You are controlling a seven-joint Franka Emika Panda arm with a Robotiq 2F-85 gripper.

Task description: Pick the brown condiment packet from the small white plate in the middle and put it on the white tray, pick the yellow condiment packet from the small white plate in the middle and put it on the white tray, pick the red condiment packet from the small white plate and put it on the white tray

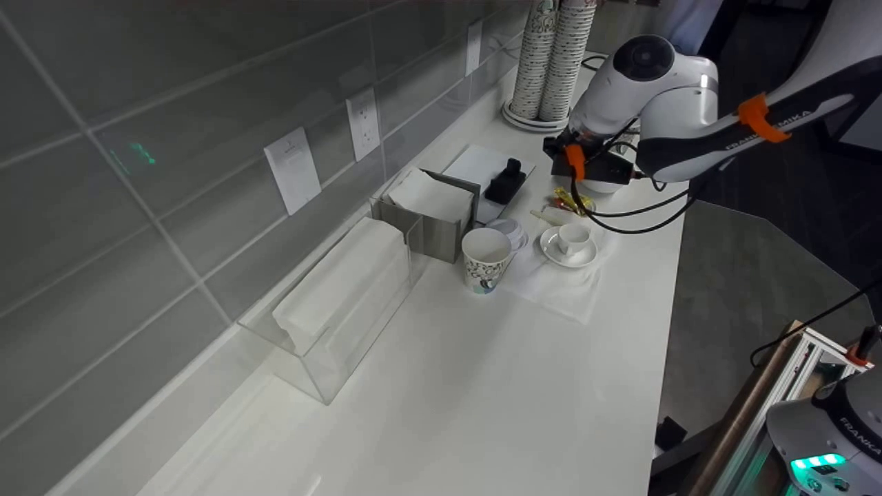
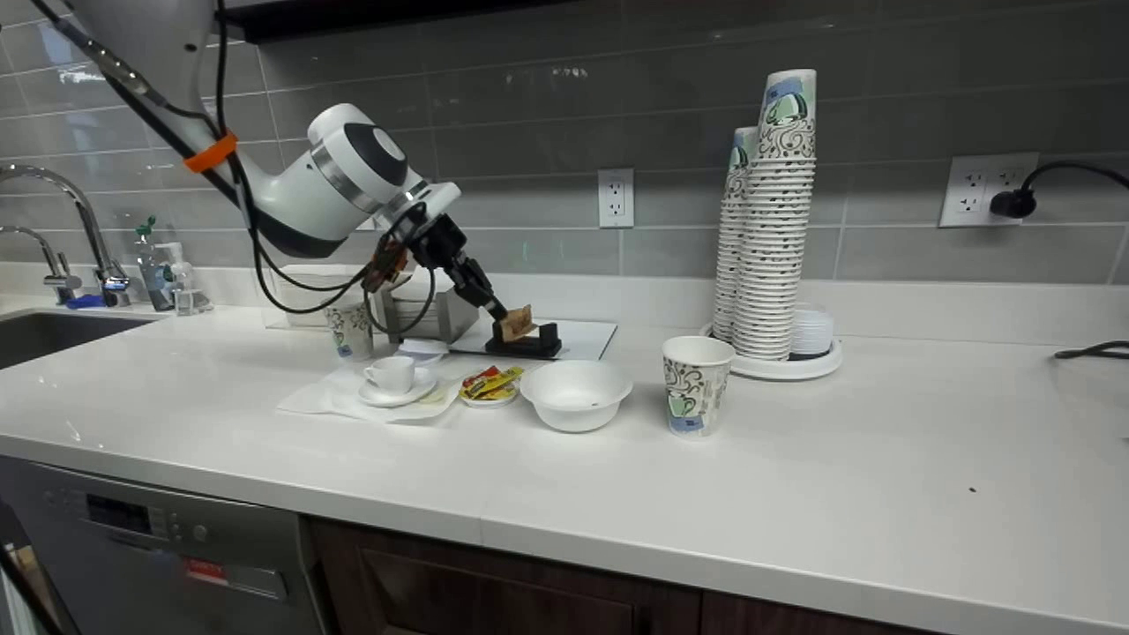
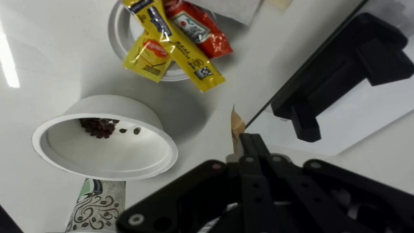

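At the far left of an exterior view, a sink (image 2: 62, 339) is set into the counter (image 2: 838, 476). A paper cup (image 2: 347, 333) is placed just beside a grey holder (image 2: 459, 315). In front of these, a coffee cup (image 2: 391, 374) is set upright on a saucer (image 2: 425, 386), which is laid on white paper (image 2: 322, 395). To the right the small plate (image 3: 116, 32) is found; in the wrist view the red packet (image 3: 207, 32) is seen lying on it, partly covered by a long yellow packet (image 3: 176, 42), by which a short yellow packet (image 3: 148, 60) is also overlapped. Behind the plate, the brown packet (image 2: 519, 324) is pinched by the gripper (image 3: 251, 138), whose fingers are pressed together on one edge. The packet is held up near a black stand (image 2: 522, 347) that is rested on the tray (image 2: 586, 337); whether either is touched cannot be told. Farther right, a bowl (image 2: 578, 407) is placed beside the plate, with dark pieces (image 3: 98, 127) held in it. A second paper cup (image 2: 695, 392) is stood apart from the bowl, and behind it a tall stack of cups (image 2: 781, 229) is borne by a round base (image 2: 785, 369).
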